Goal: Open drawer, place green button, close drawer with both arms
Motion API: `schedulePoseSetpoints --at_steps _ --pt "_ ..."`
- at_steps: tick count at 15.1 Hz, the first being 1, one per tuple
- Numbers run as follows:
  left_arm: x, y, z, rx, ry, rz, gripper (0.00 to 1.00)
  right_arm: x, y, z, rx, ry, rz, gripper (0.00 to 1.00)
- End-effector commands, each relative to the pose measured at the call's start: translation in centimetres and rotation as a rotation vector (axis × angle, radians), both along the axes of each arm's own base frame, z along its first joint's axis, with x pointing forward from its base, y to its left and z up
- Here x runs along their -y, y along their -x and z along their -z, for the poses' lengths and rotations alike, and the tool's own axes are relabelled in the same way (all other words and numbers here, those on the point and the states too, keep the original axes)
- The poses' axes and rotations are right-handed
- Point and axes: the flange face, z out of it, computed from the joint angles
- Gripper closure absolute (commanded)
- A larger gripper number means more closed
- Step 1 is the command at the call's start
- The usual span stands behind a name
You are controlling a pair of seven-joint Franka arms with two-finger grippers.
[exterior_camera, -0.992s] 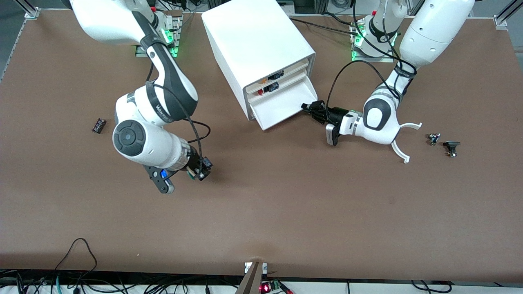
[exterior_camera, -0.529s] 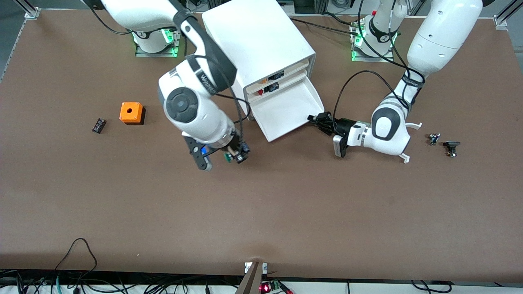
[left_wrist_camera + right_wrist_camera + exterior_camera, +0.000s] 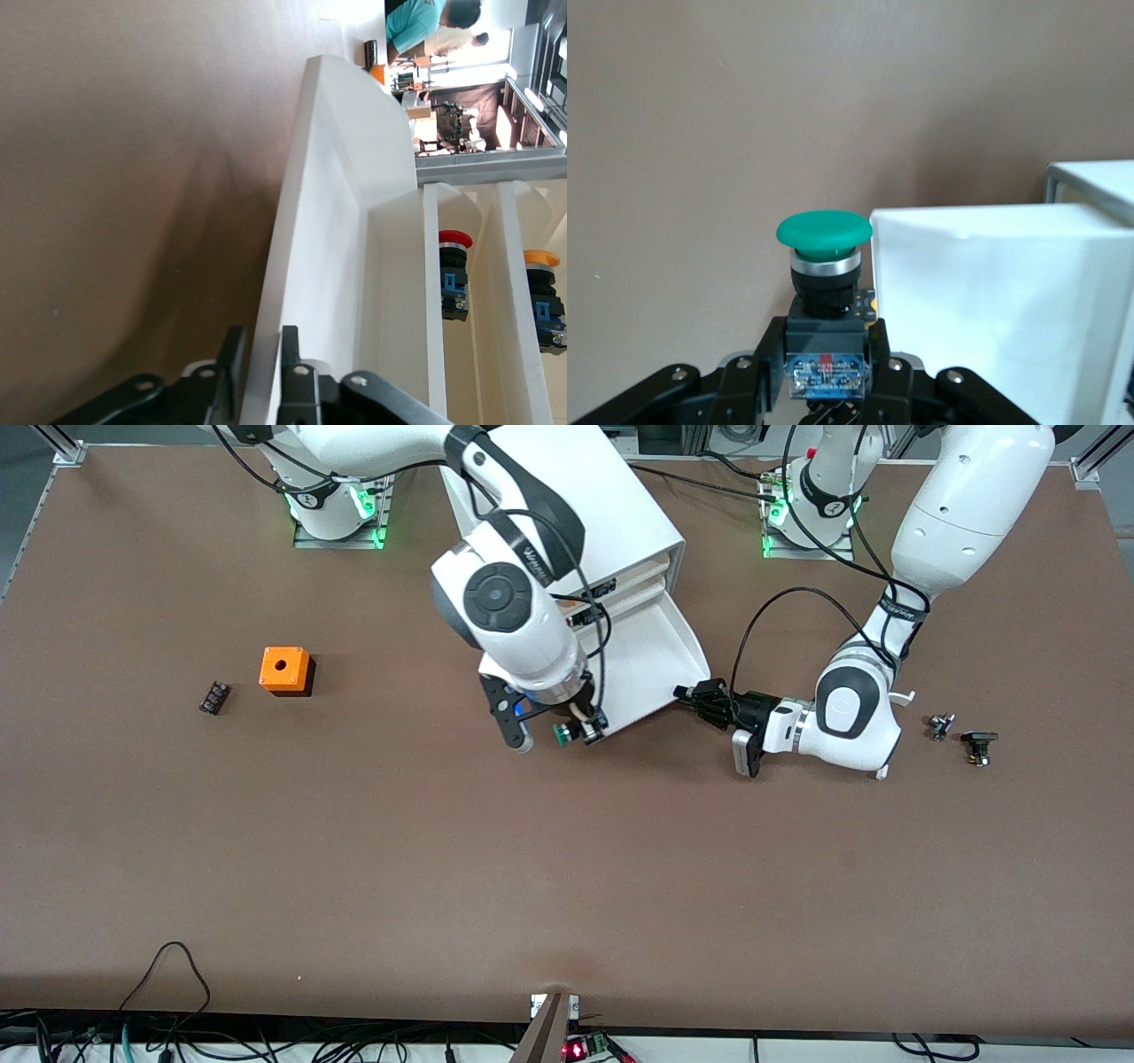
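Observation:
The drawer point(image 3: 651, 651) stands pulled out of the white cabinet point(image 3: 558, 505), its tray bare. My left gripper point(image 3: 689, 692) is shut on the drawer's front wall at its corner toward the left arm's end. In the left wrist view its fingers point(image 3: 290, 354) straddle that wall of the drawer point(image 3: 337, 221). My right gripper point(image 3: 578, 732) is shut on the button point(image 3: 562, 733) and holds it high over the table beside the drawer's other front corner. In the right wrist view the green-capped button point(image 3: 825, 232) sits upright in the right gripper point(image 3: 825, 359), next to the white drawer front point(image 3: 983, 301).
An orange cube point(image 3: 284, 669) and a flat black component point(image 3: 213, 697) lie toward the right arm's end. Two small parts point(image 3: 941, 726) point(image 3: 979, 744) lie toward the left arm's end. The upper drawers hold a red button point(image 3: 454, 239) and an orange one point(image 3: 540, 258).
My right arm has swung with the button from the open table to the drawer's front corner, uncovering the orange cube. My left gripper has drawn the drawer farther out.

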Motion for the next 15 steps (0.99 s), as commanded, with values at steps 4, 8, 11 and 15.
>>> schedulePoseSetpoints --at_steps 4,8,11,15 --pt "-2.1 -2.6 -3.0 -0.075 -0.003 0.001 0.00 -5.3 4.1 5.6 0.002 0.018 -0.039 1.00" --pt "-3.5 -6.7 -9.3 -0.171 -0.187 0.077 0.00 -7.0 5.3 8.7 0.002 0.004 0.017 1.00" --pt "-4.2 -8.8 -13.8 -0.235 -0.336 0.097 0.00 -8.0 6.2 10.1 -0.003 -0.007 0.040 1.00" --pt "-4.9 -10.5 -18.3 -0.306 -0.533 0.052 0.00 -7.8 6.4 11.0 -0.015 0.006 0.038 0.38"
